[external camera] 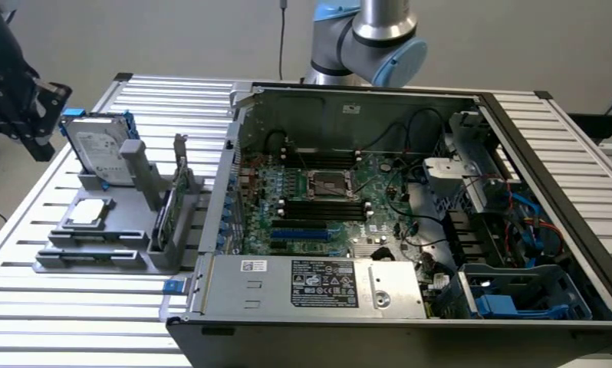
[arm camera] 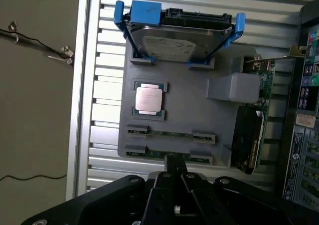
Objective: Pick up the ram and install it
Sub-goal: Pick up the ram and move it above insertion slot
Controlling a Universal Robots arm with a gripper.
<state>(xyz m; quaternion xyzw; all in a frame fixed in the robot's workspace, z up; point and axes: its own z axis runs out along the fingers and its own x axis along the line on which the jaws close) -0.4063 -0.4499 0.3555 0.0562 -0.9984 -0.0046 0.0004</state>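
A: Found the ram (arm camera: 169, 133)?
B: Yes. Sits on edge in a slot of the grey holder (arm camera: 199, 110), out on the slatted table (external camera: 81, 322) beside the open computer case (external camera: 306, 103). Shares the holder with a second stick (arm camera: 167, 155) just beside, a processor chip (arm camera: 148, 99), a hard drive (arm camera: 172, 43) in a blue frame (arm camera: 146, 11) and an upright card (arm camera: 254, 120).
A: And the gripper (arm camera: 172, 160)?
B: Hangs above the holder, nearest the second stick. Looks pinched together on nothing, though hard to swear to from so dark an angle.
A: Motherboard slots (external camera: 324, 207)?
B: Lie inside the case, well apart from the ram.
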